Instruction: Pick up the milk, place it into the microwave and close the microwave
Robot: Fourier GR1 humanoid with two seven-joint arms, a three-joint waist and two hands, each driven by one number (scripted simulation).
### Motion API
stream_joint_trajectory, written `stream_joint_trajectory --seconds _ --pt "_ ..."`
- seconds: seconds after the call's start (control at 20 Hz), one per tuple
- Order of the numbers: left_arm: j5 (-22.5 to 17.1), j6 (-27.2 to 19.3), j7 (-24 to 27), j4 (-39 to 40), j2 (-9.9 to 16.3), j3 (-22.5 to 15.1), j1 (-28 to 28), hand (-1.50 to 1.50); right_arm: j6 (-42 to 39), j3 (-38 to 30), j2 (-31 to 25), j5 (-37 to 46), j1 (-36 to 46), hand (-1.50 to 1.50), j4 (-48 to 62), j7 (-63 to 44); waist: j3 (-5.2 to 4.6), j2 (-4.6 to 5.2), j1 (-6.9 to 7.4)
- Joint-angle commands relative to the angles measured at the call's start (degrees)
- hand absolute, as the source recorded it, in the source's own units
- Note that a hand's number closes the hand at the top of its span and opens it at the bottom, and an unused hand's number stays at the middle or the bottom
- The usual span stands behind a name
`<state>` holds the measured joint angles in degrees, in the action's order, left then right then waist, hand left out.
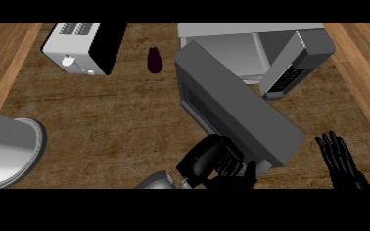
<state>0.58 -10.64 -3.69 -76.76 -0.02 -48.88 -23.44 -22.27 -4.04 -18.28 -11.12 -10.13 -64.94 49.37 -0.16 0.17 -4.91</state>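
Most of the view is the wooden counter (108, 122), brown and coarse-grained, with paler plank strips along both sides. At about one o'clock stands the microwave (303, 46), a grey box with smooth flat panels and a pale cavity, and its door (239, 110) is swung wide open, a long dark-grey slab running from the centre down toward five o'clock. At eleven o'clock sits a white toaster (72, 49) with a black side and slotted top. At nine o'clock a rounded, shiny metal basin (18, 149) cuts in from the edge. The left hand (213, 161), black and glossy on a grey forearm, is at six o'clock with its fingers curled in, right against the free end of the door; nothing shows inside its curl. The right hand (339, 161) rests at four o'clock, fingers straight and apart, pointing up. A small dark purple object (154, 59), oval and smooth, lies at twelve o'clock between toaster and microwave. The milk is not visible: it may sit in the cavity behind the door, but that cannot be told. If so, closing is probably the step in hand, best done by pushing on the door's free end, following its arc, until it lies flush.
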Motion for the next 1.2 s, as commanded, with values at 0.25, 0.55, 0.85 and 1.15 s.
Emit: stream_joint_trajectory --seconds 0.25,0.55,0.85,1.15 --pt "-11.7 -12.0 0.8 10.3 0.0 -3.9 -9.6 1.5 -7.8 2.8 -2.8 -6.7 0.2 -1.5 -11.8 -2.9 -0.1 0.96 -4.6" --pt "-19.4 -17.2 7.3 12.2 0.0 -0.3 -14.0 -1.5 -7.4 4.4 -4.6 -8.7 0.1 -1.5 -17.2 -5.9 -0.21 1.79 -7.73" --pt "-23.3 -24.2 9.9 16.6 0.0 3.5 -18.6 1.5 -8.6 5.3 -6.2 -12.7 -0.9 -1.5 -21.5 -9.6 -0.2 2.24 -9.89" --pt "-29.2 -23.9 13.8 20.7 0.0 8.8 -23.6 1.5 -9.0 7.2 -7.3 -14.3 -1.1 -1.5 -25.9 -12.5 -0.35 3.4 -11.7"
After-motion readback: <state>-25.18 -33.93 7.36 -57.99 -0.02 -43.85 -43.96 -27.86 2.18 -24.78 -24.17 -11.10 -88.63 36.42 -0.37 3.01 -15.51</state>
